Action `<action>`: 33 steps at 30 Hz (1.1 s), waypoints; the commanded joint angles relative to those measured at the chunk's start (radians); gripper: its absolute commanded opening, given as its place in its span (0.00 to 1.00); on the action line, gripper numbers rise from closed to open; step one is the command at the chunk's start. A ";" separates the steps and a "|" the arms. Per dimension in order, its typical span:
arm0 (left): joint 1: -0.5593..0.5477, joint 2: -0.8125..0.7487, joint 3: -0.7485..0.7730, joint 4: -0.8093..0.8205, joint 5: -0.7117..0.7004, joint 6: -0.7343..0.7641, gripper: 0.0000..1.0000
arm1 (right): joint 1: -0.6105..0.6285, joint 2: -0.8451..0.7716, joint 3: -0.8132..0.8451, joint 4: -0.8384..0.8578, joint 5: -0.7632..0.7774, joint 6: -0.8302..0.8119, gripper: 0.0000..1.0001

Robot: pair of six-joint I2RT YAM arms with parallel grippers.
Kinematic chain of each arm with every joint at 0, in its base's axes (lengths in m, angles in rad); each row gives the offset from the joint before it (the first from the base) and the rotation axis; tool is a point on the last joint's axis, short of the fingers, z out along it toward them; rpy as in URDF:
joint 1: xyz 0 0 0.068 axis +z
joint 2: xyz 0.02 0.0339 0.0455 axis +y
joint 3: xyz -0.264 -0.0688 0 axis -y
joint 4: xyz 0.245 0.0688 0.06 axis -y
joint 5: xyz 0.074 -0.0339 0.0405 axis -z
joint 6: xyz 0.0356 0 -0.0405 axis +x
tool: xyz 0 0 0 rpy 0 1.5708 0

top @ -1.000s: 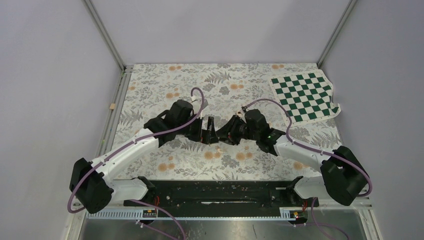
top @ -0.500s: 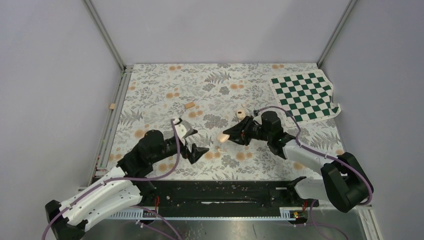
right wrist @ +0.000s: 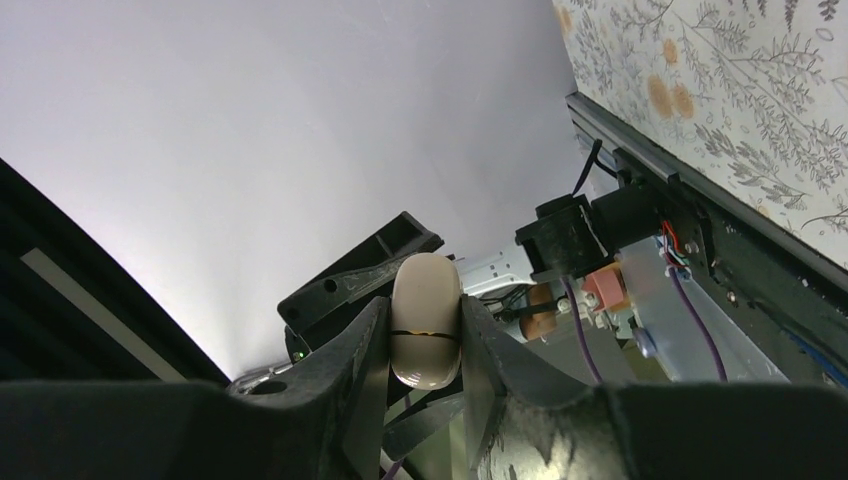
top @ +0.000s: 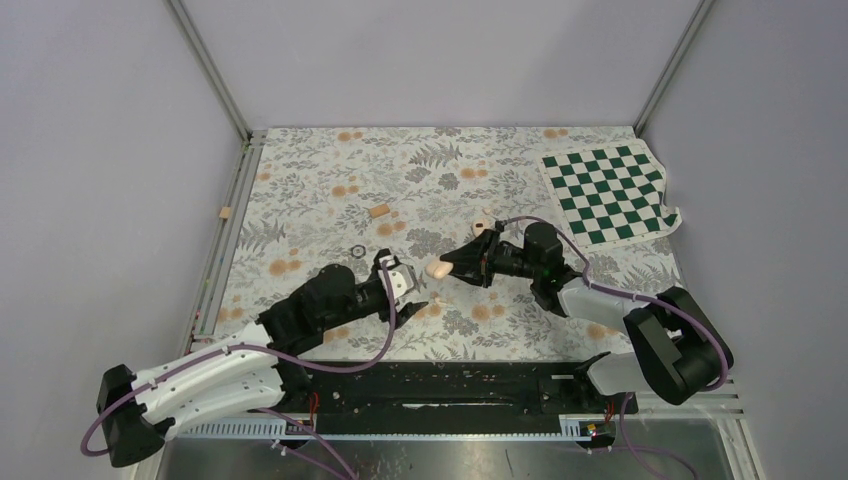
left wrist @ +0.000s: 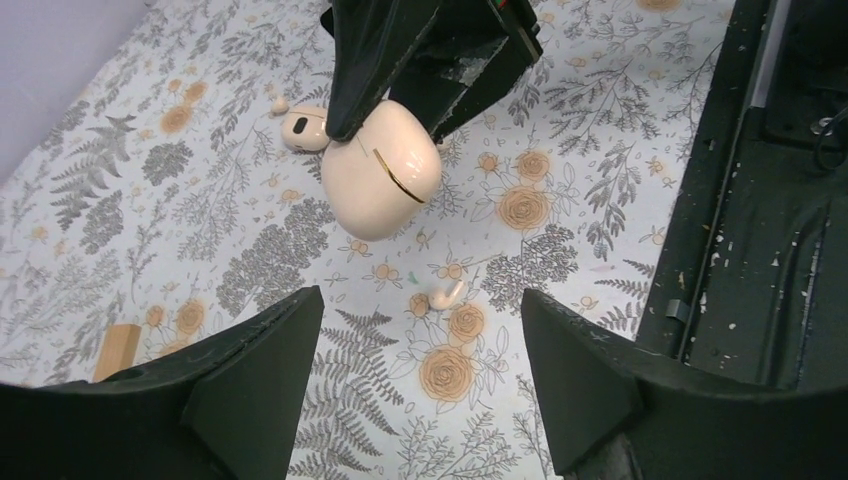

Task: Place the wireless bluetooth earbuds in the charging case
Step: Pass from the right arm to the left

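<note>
My right gripper (top: 450, 266) is shut on the closed peach-beige charging case (top: 436, 268) and holds it above the mat, gripping its two flat sides (right wrist: 425, 300). In the left wrist view the case (left wrist: 385, 172) hangs in front, seam closed. My left gripper (top: 417, 298) is open and empty, just left of and below the case; its jaws (left wrist: 420, 400) stand wide apart over the mat. One tiny peach earbud (left wrist: 443, 295) lies on the mat between and ahead of them. A second small peach bud-like piece (left wrist: 303, 128) lies behind the case, also in the top view (top: 483, 225).
A flat tan oblong piece (top: 379, 210) lies on the floral mat and shows in the left wrist view (left wrist: 115, 350). A small black ring (top: 357, 250) lies left of centre. A green checkered cloth (top: 610, 190) is at the back right. The black base rail (left wrist: 760, 200) runs along the near edge.
The arms drew apart from mid-table; the left then swung back right, close to the case. The right gripper kept the case and shifted it slightly left and up.
</note>
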 commanded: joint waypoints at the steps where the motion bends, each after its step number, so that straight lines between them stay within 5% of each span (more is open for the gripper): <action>1: -0.029 0.015 0.021 0.116 -0.078 0.060 0.74 | 0.006 -0.012 0.047 0.014 -0.062 0.030 0.00; 9: -0.040 0.033 0.017 0.172 -0.165 0.092 0.66 | 0.040 -0.042 0.075 -0.161 -0.057 -0.027 0.00; 21: -0.047 0.080 0.064 0.111 -0.069 0.143 0.62 | 0.078 0.017 0.030 0.032 -0.036 0.151 0.00; 33: -0.059 0.115 0.090 0.106 -0.052 0.144 0.33 | 0.084 0.043 0.004 0.070 -0.035 0.191 0.00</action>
